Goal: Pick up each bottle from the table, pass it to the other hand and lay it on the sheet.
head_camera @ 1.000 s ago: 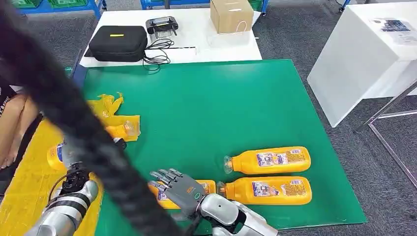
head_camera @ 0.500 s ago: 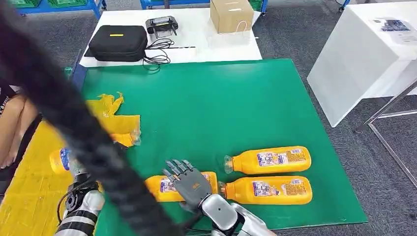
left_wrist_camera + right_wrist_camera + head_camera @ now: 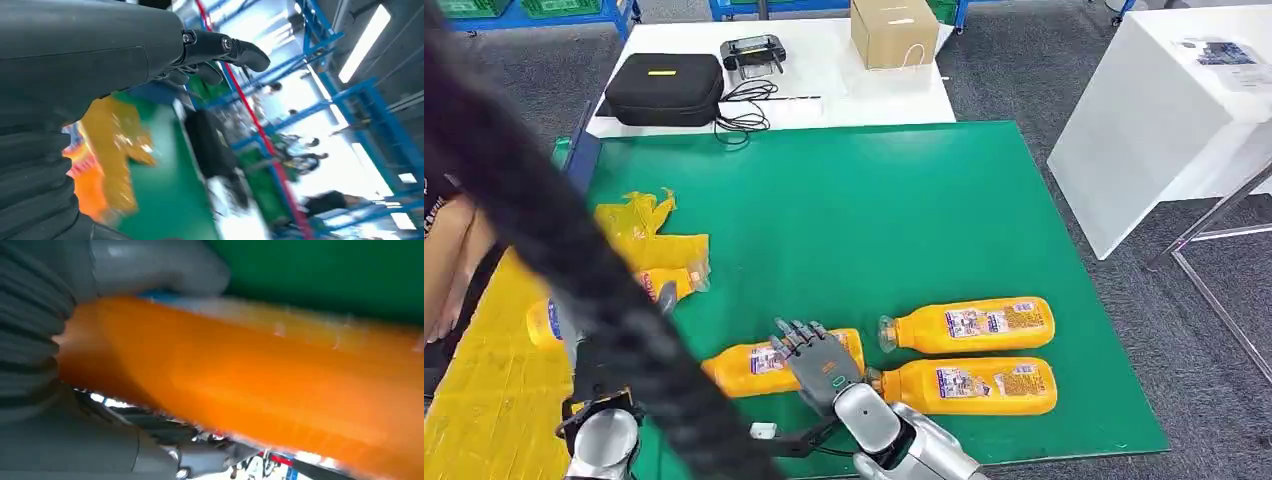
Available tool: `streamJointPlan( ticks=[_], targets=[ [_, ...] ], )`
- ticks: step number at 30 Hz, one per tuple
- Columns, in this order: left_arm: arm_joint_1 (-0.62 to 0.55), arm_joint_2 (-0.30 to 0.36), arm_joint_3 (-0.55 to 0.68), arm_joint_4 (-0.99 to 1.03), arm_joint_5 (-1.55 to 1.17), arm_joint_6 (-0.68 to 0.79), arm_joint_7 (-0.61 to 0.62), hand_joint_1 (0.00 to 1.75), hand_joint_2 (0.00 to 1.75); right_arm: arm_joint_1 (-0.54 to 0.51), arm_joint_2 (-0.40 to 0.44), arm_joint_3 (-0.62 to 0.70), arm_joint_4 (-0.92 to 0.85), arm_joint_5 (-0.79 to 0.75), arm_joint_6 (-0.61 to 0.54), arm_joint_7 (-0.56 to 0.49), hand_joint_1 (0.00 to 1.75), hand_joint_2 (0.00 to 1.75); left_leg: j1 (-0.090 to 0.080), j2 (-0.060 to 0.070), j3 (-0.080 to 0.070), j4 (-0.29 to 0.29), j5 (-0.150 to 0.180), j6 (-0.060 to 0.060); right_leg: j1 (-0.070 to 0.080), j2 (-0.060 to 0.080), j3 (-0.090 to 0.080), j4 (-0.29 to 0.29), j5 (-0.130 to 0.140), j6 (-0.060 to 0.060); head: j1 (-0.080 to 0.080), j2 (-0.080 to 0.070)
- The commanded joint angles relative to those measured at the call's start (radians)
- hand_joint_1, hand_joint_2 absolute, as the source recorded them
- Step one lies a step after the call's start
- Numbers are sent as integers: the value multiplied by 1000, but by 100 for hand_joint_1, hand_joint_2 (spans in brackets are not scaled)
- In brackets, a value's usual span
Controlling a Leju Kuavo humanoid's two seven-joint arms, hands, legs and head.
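Three orange bottles lie on the green desk (image 3: pixel 904 200). Near-left bottle (image 3: pixel 754 368): right robot hand (image 3: pixel 819 362) wrapped across its middle, fingers over the top, thumb on the far side in the right wrist view; gripped, whether it is lifted is unclear. Two further bottles (image 3: pixel 969 326) and (image 3: pixel 964 385) lie just beside it, to the right. Yellow sheet (image 3: pixel 484 390): at the desk's left, one bottle (image 3: pixel 546 322) on it, partly hidden by a black cable (image 3: pixel 574 260). Left robot hand (image 3: pixel 210 55): fingers bent, empty, raised beside the sheet. Risks: smooth round bottle could slip or roll during the handover; the hanging cable could snag either arm.
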State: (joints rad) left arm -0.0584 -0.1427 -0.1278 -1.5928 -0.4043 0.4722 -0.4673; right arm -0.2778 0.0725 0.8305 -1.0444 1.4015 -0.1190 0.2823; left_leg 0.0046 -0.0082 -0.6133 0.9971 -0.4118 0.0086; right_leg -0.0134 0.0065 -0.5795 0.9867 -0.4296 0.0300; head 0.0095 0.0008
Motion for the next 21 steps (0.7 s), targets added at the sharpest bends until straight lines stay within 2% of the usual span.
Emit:
streamJointPlan(
  ticks=[1,2,3,12,14,17,19,21],
  targets=[
    [42,-2,-24,-130,88,-40,-37,0,175,-51,19,-29,184,-10,1,0,161,175,1,0,2,0,0,0,1,-1,2,-1,0,0,0,0],
    [54,-2,-22,-153,99,-41,-46,0,175,-58,22,-28,190,-11,5,-1,173,175,1,-1,3,0,0,0,1,-1,4,-2,0,-1,0,0],
    [69,3,-22,-184,138,-61,-55,0,175,-67,27,-32,202,-26,8,-13,175,175,0,0,3,0,0,0,1,-1,4,-1,0,0,0,0],
    [102,7,-6,-222,149,-74,-52,0,175,-97,53,-43,240,-35,-17,-9,175,175,1,0,5,-1,0,0,1,-1,5,-1,0,-1,0,0],
    [102,4,-6,-219,152,-77,-55,0,175,-87,55,-58,214,-48,-61,-8,171,175,2,0,6,-1,-1,0,3,-2,8,-3,0,-2,0,0],
    [130,14,-25,-233,187,-151,-33,0,175,-34,64,-131,77,-90,-217,-32,175,175,1,0,5,0,-1,0,2,-1,6,-2,0,-1,0,0],
    [151,29,-53,-228,209,-220,-6,0,175,56,64,-208,-114,-194,-342,-130,175,175,3,0,6,1,-2,0,3,-2,8,-3,-1,-2,0,0],
    [152,28,-53,-225,209,-220,-6,0,175,63,60,-214,-128,-194,-341,-133,175,175,0,-1,4,0,0,0,1,-1,5,-1,-1,-1,0,0]
  ],
)
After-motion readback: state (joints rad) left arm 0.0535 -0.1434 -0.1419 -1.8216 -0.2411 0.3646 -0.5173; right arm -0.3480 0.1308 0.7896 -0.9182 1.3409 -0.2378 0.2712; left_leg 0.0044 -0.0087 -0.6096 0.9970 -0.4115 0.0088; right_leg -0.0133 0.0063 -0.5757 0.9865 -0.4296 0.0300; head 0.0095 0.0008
